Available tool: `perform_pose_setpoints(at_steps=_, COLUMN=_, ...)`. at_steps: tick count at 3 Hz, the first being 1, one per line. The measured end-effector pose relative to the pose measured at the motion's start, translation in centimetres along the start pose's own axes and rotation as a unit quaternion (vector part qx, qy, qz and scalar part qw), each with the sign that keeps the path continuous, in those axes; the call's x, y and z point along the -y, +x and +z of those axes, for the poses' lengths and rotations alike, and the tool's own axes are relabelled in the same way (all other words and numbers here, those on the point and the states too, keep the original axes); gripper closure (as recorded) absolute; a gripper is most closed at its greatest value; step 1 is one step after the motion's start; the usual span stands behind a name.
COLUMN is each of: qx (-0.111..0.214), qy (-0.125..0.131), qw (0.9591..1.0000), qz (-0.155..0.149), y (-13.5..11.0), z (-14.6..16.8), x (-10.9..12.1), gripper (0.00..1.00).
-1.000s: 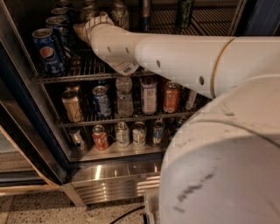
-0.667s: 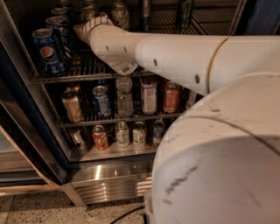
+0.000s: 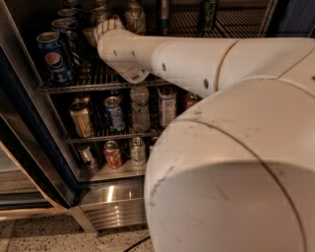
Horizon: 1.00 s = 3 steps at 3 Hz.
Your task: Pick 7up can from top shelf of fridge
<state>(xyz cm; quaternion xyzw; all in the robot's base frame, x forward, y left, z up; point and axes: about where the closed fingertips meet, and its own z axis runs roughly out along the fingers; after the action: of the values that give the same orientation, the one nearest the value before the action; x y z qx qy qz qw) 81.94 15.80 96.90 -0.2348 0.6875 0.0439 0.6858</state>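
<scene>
7up can on the top shelf, gripper beside it

7up can [image 3: 134, 17]: pale can standing upright at the back of the top shelf [image 3: 74, 84] of the fridge [image 3: 114, 203], just right of the gripper. Its lower half is hidden behind the arm [image 3: 197, 59] and the lettering is not readable.

Change since 1.0 s ago:
- The arm's big near housing [image 3: 231, 187] fills more of the view and has spread leftward.
- It now hides the right-hand cans on the lower two shelves, which showed before.
- The gripper and the top-shelf cans sit about where they did.

Count, left to right:
- Top shelf: at least four cans [image 3: 53, 58] in a row running front to back at the left edge. Next comes the gripper, then the 7up can. One dark bottle [image 3: 164, 15] and one dark green can [image 3: 208, 13] stand further back right.
- Middle shelf, five showing: gold can [image 3: 81, 119], blue can [image 3: 114, 114], clear bottle [image 3: 140, 106], silver can [image 3: 167, 106], red can [image 3: 190, 100].
- Bottom shelf, three showing: dark can [image 3: 87, 155], orange can [image 3: 113, 154], pale can [image 3: 138, 150].

Gripper [image 3: 98, 30]: reached into the top shelf, between the left row and the 7up can, pointing about level over the wire rack. Cannot tell whether it is clenched or released, nor whether it touches any can.
</scene>
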Motion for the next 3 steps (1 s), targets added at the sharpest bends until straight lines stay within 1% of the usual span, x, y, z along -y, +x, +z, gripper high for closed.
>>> perform_pose_setpoints(at_steps=1, qx=-0.002, qy=0.008, qw=1.0000, qz=0.000, y=0.19, z=0.51, x=0.45, gripper=0.36)
perform_pose_setpoints(at_steps=2, qx=-0.002, qy=0.008, qw=1.0000, qz=0.000, y=0.19, z=0.51, x=0.45, gripper=0.55)
perform_pose_setpoints(at_steps=3, qx=-0.002, qy=0.008, qw=1.0000, qz=0.000, y=0.19, z=0.51, x=0.45, gripper=0.79)
